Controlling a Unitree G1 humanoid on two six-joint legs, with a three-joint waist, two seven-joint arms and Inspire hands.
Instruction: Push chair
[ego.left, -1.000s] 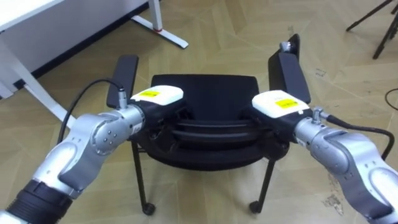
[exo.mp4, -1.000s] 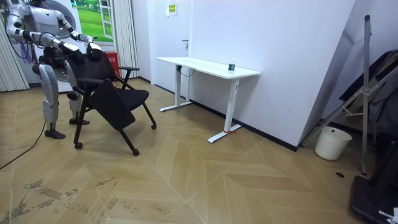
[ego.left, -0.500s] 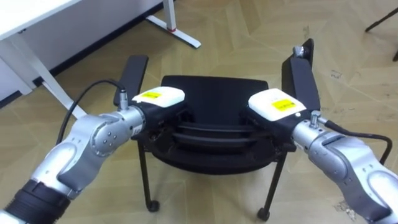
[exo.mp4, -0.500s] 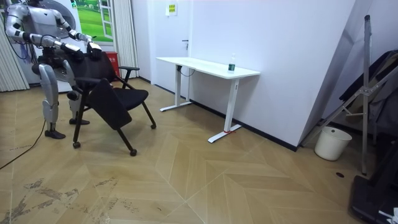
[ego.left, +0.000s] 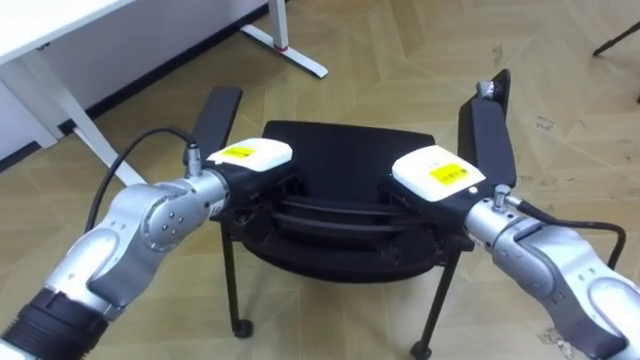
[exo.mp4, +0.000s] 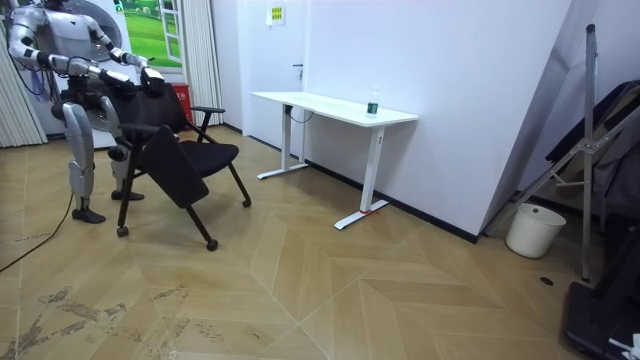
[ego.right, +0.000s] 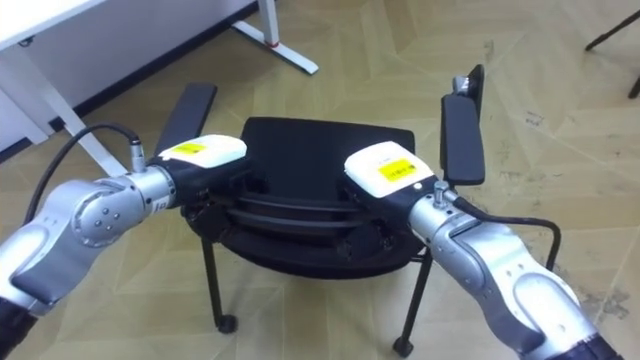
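My left hand (ego.left: 255, 155) and right hand (ego.left: 435, 172) stay on the top edge of the chair (ego.left: 345, 150) back. I can't tell their grip. The chair has crept slightly toward the room view's left, so little headway, I judge. It stands on the parquet floor (ego.left: 400, 40), well apart from the desk (exo.mp4: 335, 108).

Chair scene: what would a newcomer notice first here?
A black chair stands just below the robot's head camera, with the left hand and right hand set on its backrest. In the room view, a white desk stands against the wall beyond the chair.
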